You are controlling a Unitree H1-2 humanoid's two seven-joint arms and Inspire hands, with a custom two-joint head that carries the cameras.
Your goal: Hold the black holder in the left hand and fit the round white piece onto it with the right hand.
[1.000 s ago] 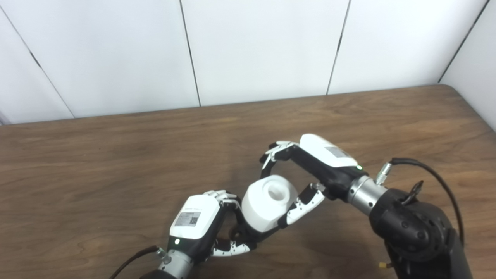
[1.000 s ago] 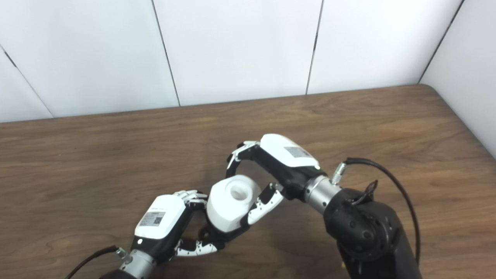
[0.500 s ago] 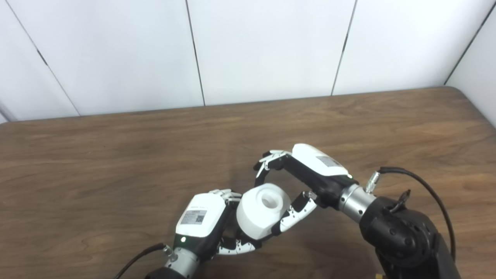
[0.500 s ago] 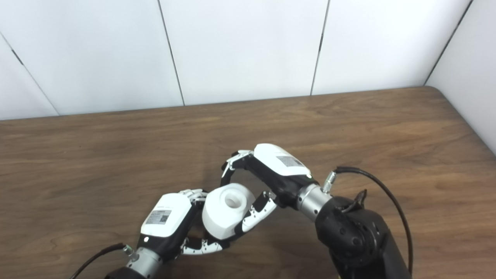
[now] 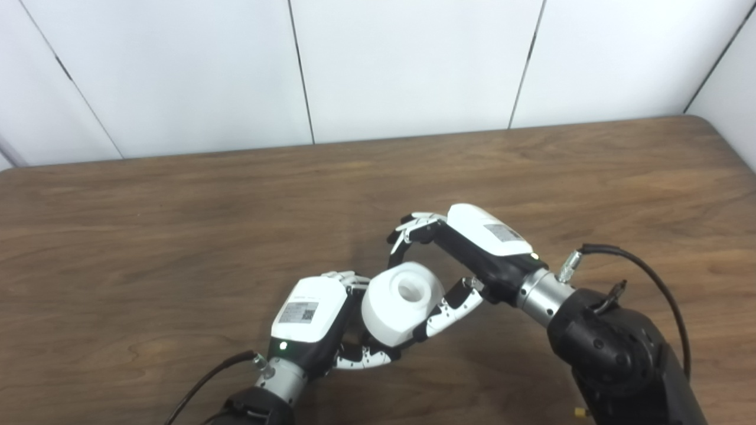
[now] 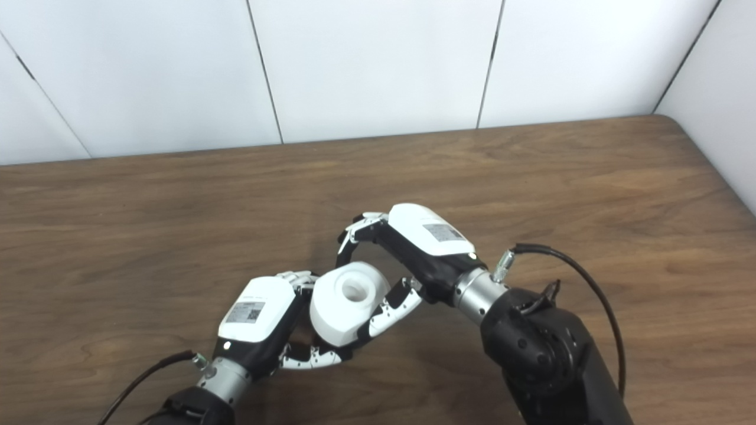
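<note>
Two hands meet at a white piece above the desk.
The round white piece (image 5: 401, 301) sits between both hands, over the near part of the desk (image 5: 177, 236). The left hand (image 5: 310, 316) is curled under it; the black holder is hidden. The right hand (image 5: 466, 260) arches over the piece, thumb touching its side, fingers (image 5: 407, 230) apart above it.

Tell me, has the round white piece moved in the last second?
Yes, slightly: measured against the wall seam, the round white piece shifted left, toward the left hand; the camera also moved.
</note>
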